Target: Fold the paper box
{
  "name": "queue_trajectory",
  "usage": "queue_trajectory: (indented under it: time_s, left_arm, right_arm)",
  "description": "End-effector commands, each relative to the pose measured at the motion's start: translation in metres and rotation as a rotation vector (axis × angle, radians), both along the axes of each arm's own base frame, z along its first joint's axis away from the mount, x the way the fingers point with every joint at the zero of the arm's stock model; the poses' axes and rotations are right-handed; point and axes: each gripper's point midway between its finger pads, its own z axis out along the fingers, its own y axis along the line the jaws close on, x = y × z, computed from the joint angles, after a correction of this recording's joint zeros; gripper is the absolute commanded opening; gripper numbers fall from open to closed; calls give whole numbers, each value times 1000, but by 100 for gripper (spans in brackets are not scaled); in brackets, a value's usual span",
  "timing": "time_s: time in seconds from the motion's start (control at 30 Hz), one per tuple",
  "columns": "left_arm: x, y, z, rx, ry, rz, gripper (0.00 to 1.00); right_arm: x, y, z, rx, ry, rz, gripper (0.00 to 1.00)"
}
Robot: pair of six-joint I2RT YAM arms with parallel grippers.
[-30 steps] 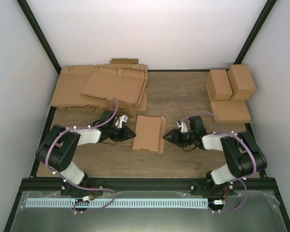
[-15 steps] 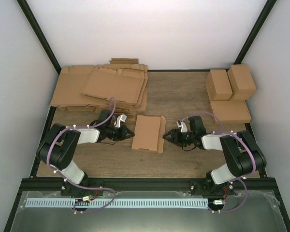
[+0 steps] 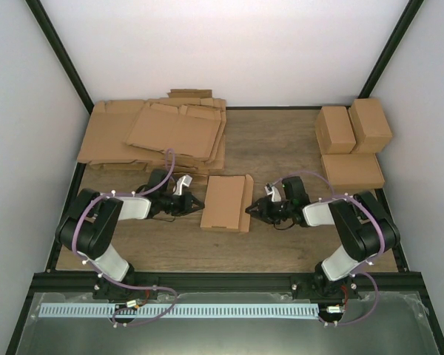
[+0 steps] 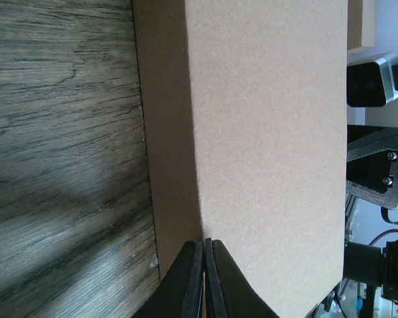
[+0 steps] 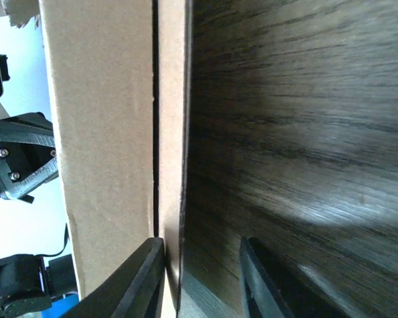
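Surface: wood table (image 3: 296, 148) inside white walls, with both arms reaching in low from its near edge.
Left side: left claw (image 3: 194, 203) is shut, tips pressed flat together with nothing visible between them. They touch the box (image 3: 226, 202) at the edge straight ahead.
Right side: right claw (image 3: 253, 210) has its jaws apart. A thin flap (image 5: 172, 132) of the box stands just inside the gap, against one finger, and the wrist view shows no clamp on it.
Box place: flat on the table, dead ahead of each claw, between the two sets of tips.
Long axis: crosswise to both claws' reach, running from the near edge toward the far wall and a little tilted. The long sides face the claws.
Facing: broad panel up. The flap is on the right claw's side, parted from the panel by a dark slit.
Nearer arm: both are at the box. The right claw straddles cardboard, so it looks better placed to grip.
Coming move: likely a pinch on that flap and a lift about its crease along the long axis, with the left claw bracing the opposite side.
Farther out: sheets (image 3: 159, 133) lie beyond the left claw toward the far wall. Folded boxes (image 3: 351, 133) stand behind the right claw, well apart.
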Motion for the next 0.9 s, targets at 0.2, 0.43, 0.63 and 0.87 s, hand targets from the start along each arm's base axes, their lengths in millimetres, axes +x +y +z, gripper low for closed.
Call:
queue_trajectory:
  time_s: [0.2, 0.43, 0.63, 0.87]
  left_arm:
    - [-14, 11, -21, 42, 58, 18, 5]
    - [-25, 10, -2, -16, 47, 49, 15]
    - [-25, 24, 26, 30, -30, 120, 42]
    - [-22, 46, 68, 84, -149, 230, 67]
  right_arm:
    - [10, 18, 29, 34, -73, 74, 12]
    - [16, 13, 45, -84, -150, 146, 1]
    - [15, 9, 59, -156, -191, 235, 1]
    - [14, 6, 74, -233, -204, 292, 1]
